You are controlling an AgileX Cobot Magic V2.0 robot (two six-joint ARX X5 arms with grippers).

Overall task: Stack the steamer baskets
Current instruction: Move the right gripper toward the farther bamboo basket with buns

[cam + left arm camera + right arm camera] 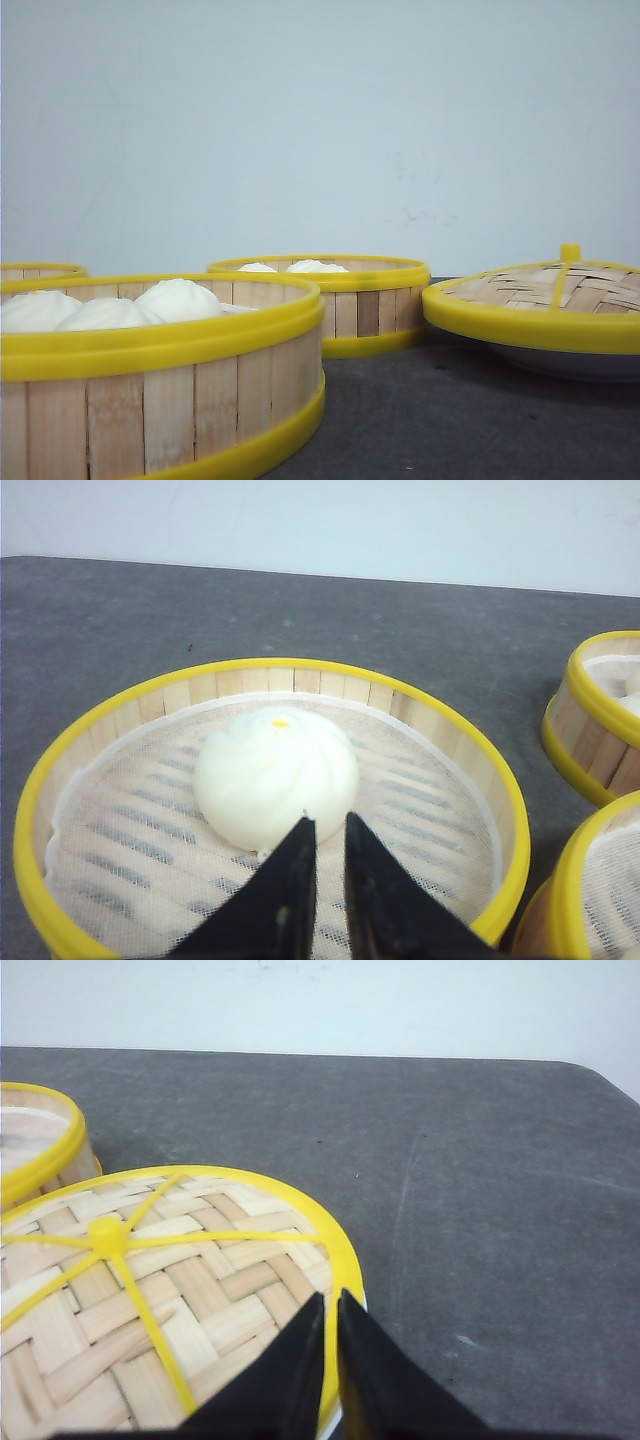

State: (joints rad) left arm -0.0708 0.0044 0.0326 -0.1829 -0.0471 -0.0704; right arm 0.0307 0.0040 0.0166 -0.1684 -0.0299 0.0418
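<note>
Baskets sit spread across the dark grey surface [450, 420], none stacked yet. Up close on the left, the nearest steamer basket [160, 400] carries three white buns [110, 308]; behind it, near the middle, a second steamer basket [330, 300] shows bun tops over its rim, and a third basket's rim [40, 270] peeks in at far left. On the right, the domed woven lid [545, 295] rests on a white plate [570, 360]. The left claw [325, 830] hovers over a basket [100, 730] with a single bun [275, 775], fingers nearly together, grasping nothing. The right claw [330, 1305] hangs above the lid's yellow rim [345, 1260], likewise clenched and empty.
</note>
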